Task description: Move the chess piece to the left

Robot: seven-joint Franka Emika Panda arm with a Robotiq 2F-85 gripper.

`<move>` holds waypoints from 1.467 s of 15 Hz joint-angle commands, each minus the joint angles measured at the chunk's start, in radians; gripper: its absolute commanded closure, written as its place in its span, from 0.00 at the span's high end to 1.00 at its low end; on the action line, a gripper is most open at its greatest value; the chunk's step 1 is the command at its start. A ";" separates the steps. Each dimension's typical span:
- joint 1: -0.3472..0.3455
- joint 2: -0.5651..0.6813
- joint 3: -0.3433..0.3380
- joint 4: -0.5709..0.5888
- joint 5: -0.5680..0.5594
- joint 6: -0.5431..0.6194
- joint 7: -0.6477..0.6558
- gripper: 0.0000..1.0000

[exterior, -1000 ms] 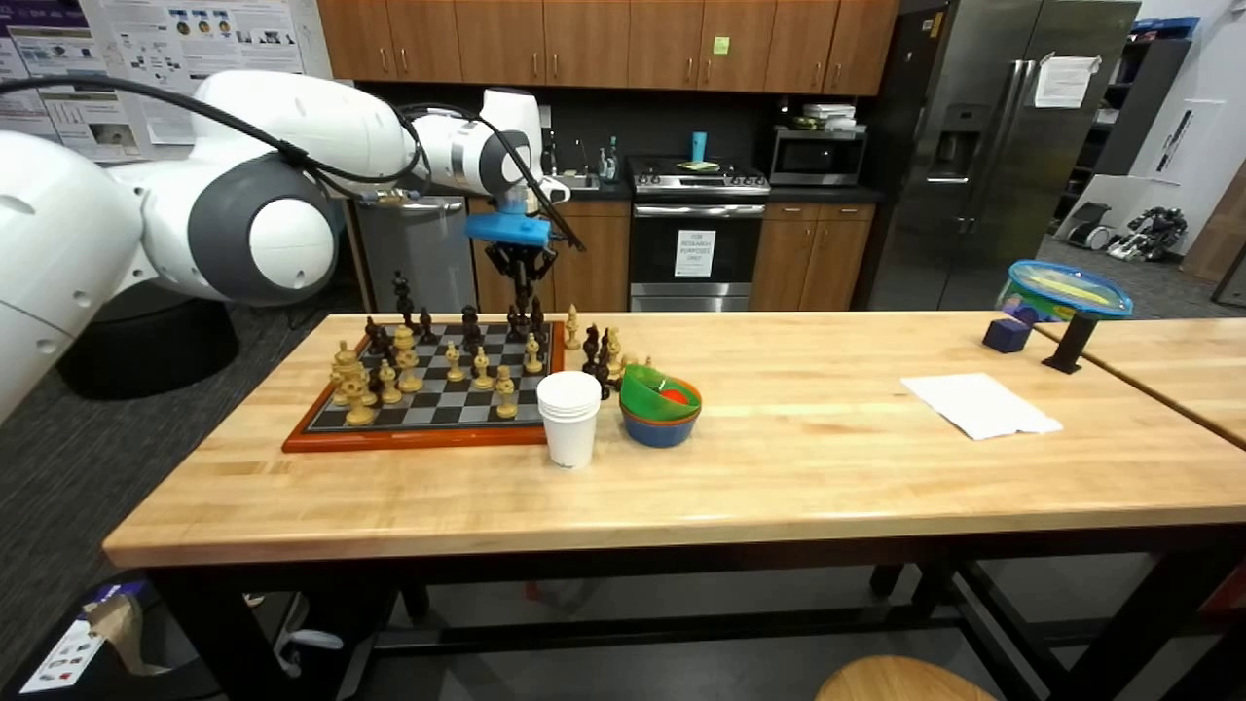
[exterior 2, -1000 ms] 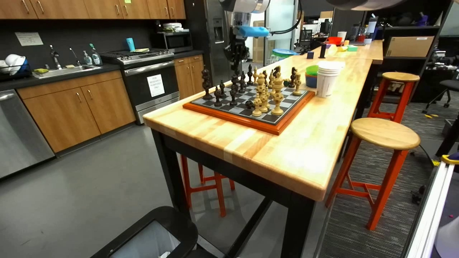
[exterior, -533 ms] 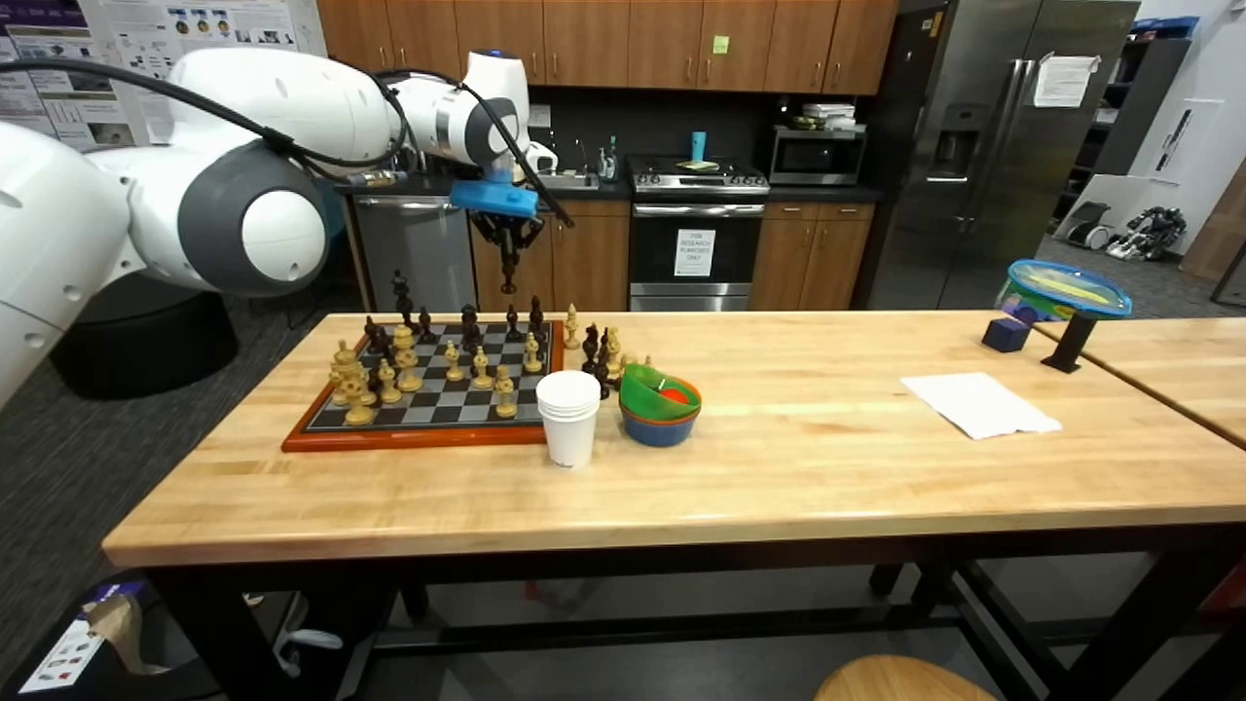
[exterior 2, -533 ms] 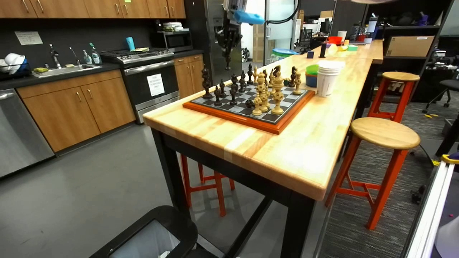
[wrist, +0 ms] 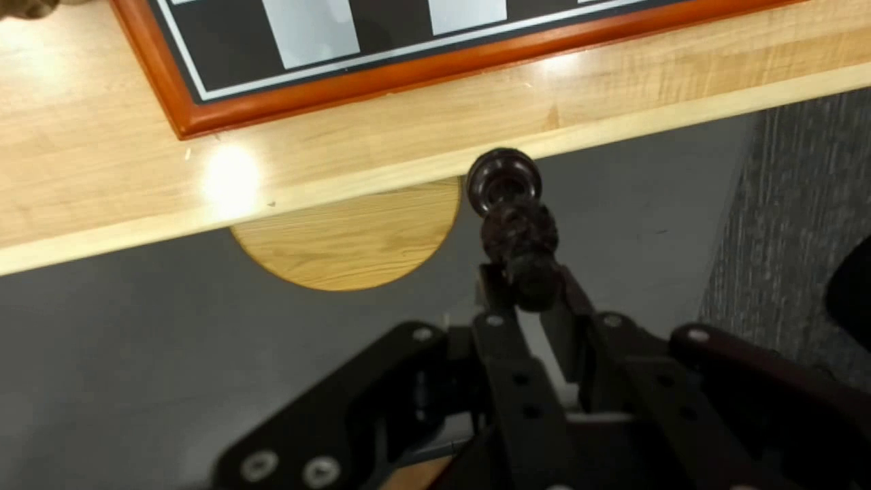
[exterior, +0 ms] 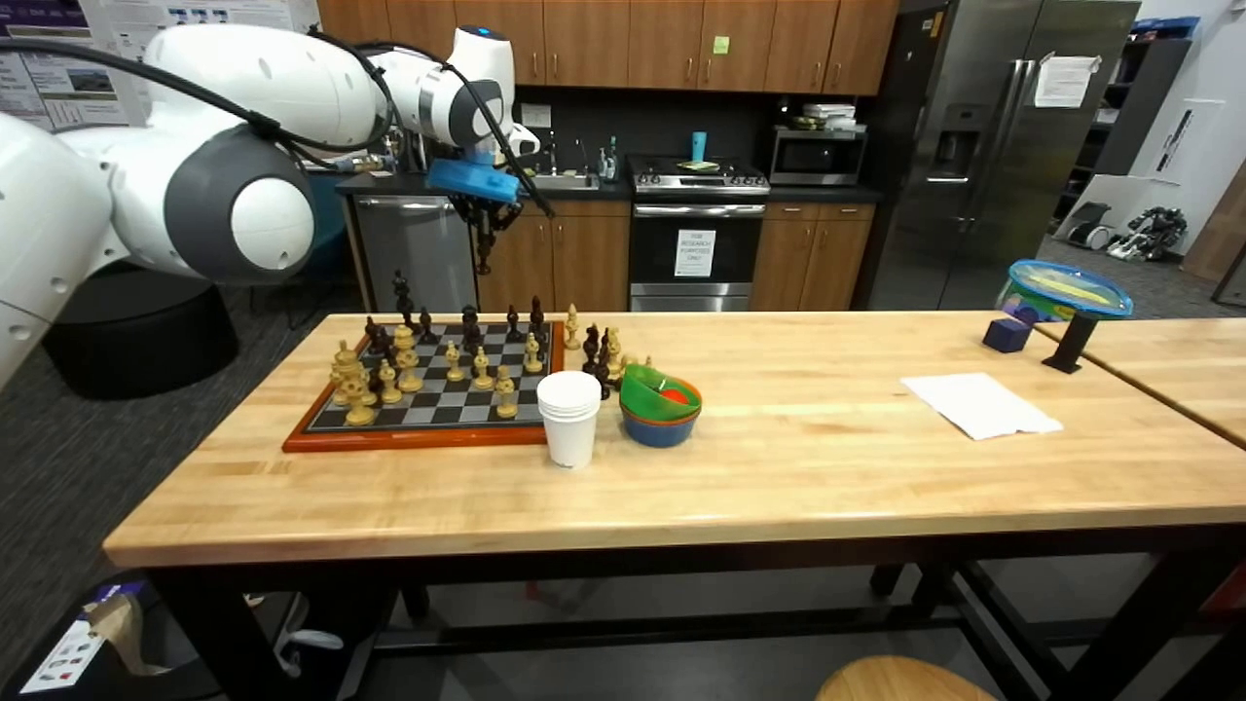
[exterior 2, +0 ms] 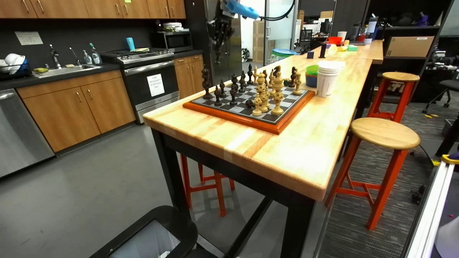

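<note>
The tool (wrist: 535, 288) grasps a dark brown chess piece (wrist: 519, 233) by its upper end, aloft near the edge of the table (wrist: 381, 136), presumably so it can be set upright and the chessmen (exterior 2: 277, 96) on the chessboard (wrist: 408, 76) go unstruck.

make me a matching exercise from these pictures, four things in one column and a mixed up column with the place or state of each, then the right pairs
Things
1. dark chess piece in the middle of the wrist view
2. white cups
3. green bowl
4. chessboard

Place or state
A. stacked upright
B. framed in orange-red, flat on the table
C. clamped in the gripper
D. tilted, with a blue bowl under it

Right pairs: 1-C, 2-A, 3-D, 4-B
</note>
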 commanded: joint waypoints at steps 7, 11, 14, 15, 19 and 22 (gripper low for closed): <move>0.001 -0.121 0.007 -0.214 -0.001 -0.008 -0.032 0.05; 0.005 -0.157 0.008 -0.289 -0.004 0.000 -0.056 0.05; 0.009 -0.183 0.008 -0.350 -0.009 0.014 -0.082 0.05; 0.010 -0.190 0.009 -0.370 -0.008 0.021 -0.093 0.05; 0.017 -0.215 0.008 -0.440 -0.012 0.044 -0.119 0.05; 0.028 -0.226 0.003 -0.477 -0.011 0.059 -0.144 0.05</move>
